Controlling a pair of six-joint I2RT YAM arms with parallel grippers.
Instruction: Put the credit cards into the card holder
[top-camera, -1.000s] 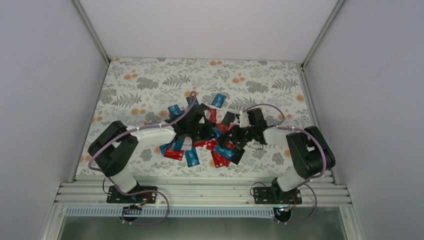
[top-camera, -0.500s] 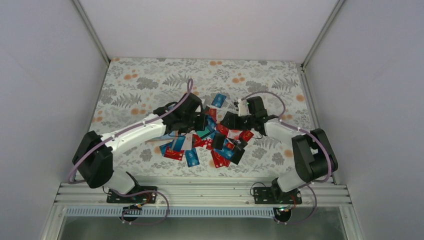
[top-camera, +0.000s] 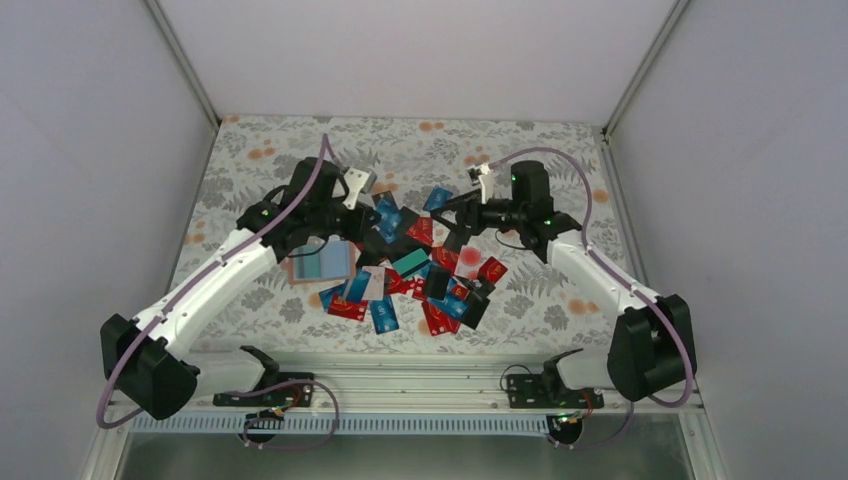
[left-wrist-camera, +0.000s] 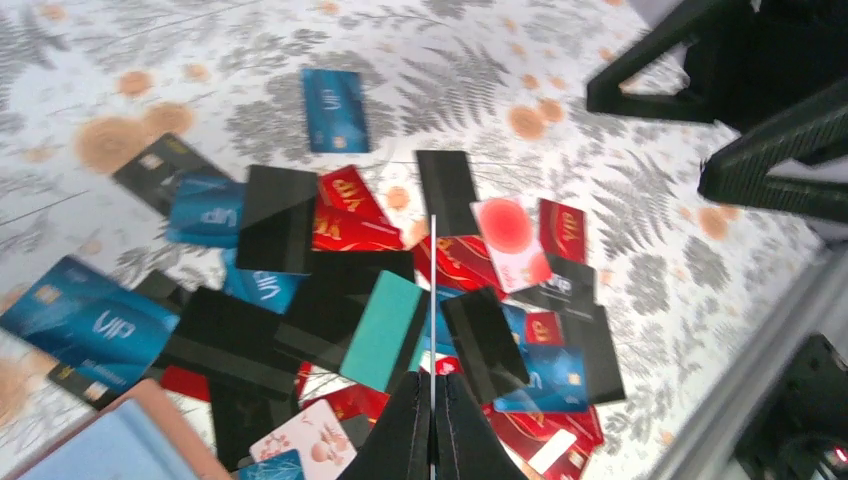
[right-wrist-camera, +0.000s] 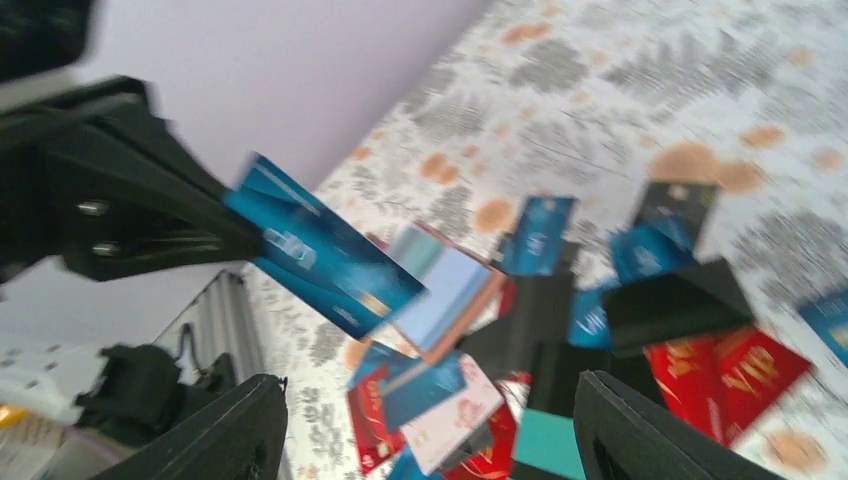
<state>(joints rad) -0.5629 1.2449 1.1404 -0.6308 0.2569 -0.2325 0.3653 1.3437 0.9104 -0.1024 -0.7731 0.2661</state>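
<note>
Rising off the table (top-camera: 260, 150), left pincer (left-wrist-camera: 432, 385) is clamping a thin blue pale-printed credit card (right-wrist-camera: 320, 258); right pincer (right-wrist-camera: 430, 385) gaping wide.

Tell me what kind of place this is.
Likely a robotics lab test cell: plain white enclosure walls, an aluminium rail carrying two robot arms, a floral tablecloth strewn with credit cards.

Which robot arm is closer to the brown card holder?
Left. Its fingers hover just right of the card holder; the right arm's fingers are farther off, across the card pile.
</note>
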